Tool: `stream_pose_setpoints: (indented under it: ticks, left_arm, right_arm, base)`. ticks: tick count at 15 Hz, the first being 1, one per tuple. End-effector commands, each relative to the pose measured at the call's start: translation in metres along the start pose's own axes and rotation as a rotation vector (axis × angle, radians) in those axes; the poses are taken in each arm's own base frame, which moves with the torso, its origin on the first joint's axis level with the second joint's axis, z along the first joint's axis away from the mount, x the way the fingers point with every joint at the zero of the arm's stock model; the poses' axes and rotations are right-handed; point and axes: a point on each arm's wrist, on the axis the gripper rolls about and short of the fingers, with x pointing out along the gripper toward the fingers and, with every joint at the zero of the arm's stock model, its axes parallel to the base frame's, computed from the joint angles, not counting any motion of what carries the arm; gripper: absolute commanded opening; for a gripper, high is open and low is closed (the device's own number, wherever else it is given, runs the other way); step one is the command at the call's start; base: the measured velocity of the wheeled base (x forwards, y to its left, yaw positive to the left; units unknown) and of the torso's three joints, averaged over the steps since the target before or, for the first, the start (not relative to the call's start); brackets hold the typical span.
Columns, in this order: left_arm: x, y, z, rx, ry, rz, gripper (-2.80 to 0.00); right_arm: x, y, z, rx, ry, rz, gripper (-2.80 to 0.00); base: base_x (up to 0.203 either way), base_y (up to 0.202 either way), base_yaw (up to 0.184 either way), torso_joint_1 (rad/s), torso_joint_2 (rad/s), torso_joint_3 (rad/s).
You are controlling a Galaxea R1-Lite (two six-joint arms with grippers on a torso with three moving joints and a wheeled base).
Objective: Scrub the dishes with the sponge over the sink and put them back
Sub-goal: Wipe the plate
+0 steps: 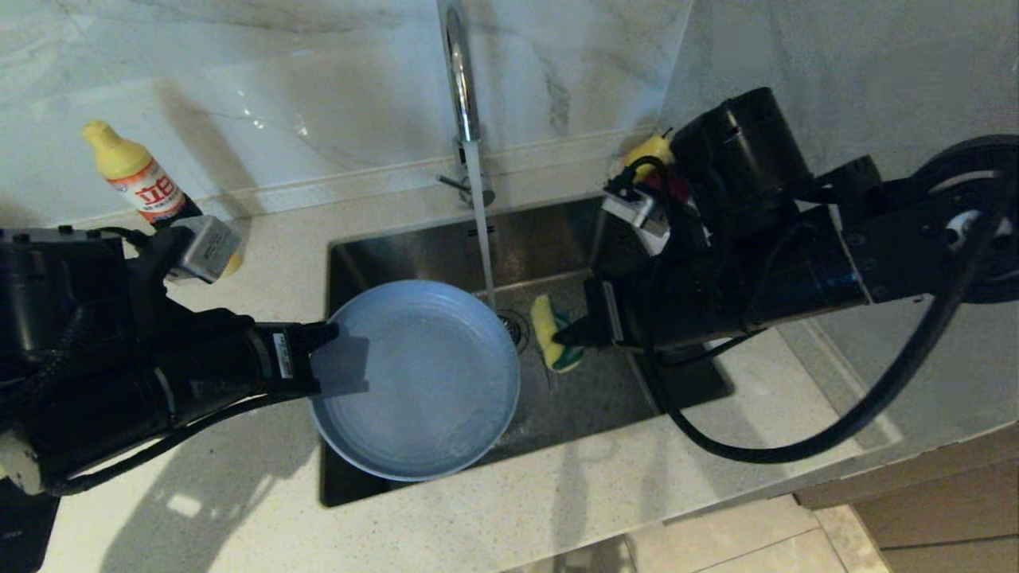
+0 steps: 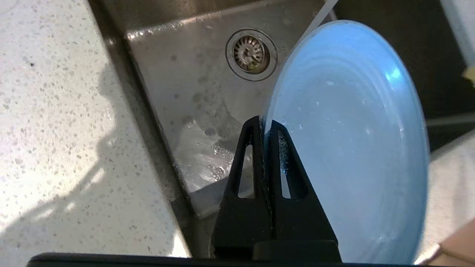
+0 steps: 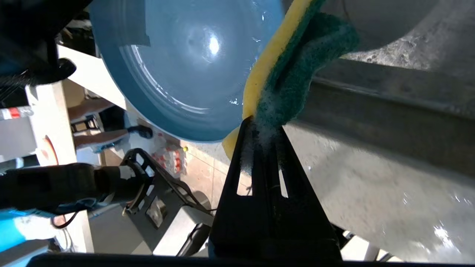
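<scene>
plate (image 1: 422, 382): light, stiff, wet and slippery; pinched at rim by left gripper (image 1: 322, 358), over sink (image 1: 557, 239).
sponge (image 1: 556, 334): soft; squeezed in right gripper (image 1: 577, 333), beside plate.

wall: pale veined marble (image 1: 263, 87) | counter: speckled light stone (image 1: 557, 509) | floor: beige tiles (image 1: 740, 545)

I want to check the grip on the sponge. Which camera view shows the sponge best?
The right wrist view: the sponge is at the fingertips, green face and yellow foam pinched in the right hand. The head view shows it small over the sink. The left wrist view does not show it clearly.
</scene>
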Motion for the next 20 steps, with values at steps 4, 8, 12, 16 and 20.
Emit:
stream_pose_setpoints:
  ticks: [4,8,12,16,20]
  left_arm:
    - [0.014,-0.019,-0.013,0.024,-0.002,0.002,-2.80]
    - [0.012,-0.025,-0.017,0.022,0.005,-0.022,-2.80]
    - [0.011,-0.030,-0.021,0.028,0.018,-0.043,-2.80]
    - [0.011,-0.034,-0.025,0.032,0.034,-0.062,-2.80]
    - [0.010,-0.035,-0.030,0.032,0.050,-0.065,-2.80]
  right_arm:
    - [0.048,0.014,-0.003,-0.023,0.063,-0.020,-2.80]
    - [0.063,0.024,0.000,-0.035,0.074,-0.030,-2.80]
    - [0.070,0.022,0.000,-0.038,0.079,-0.032,-2.80]
    - [0.073,0.029,-0.003,-0.051,0.083,-0.019,-2.80]
    - [0.073,0.040,-0.008,-0.070,0.088,0.005,-2.80]
  base:
    - [0.000,0.000,0.000,0.000,0.00,0.000]
    - [0.000,0.000,0.000,0.000,0.00,0.000]
    - [0.000,0.000,0.000,0.000,0.00,0.000]
    - [0.000,0.000,0.000,0.000,0.00,0.000]
    - [0.000,0.000,0.000,0.000,0.00,0.000]
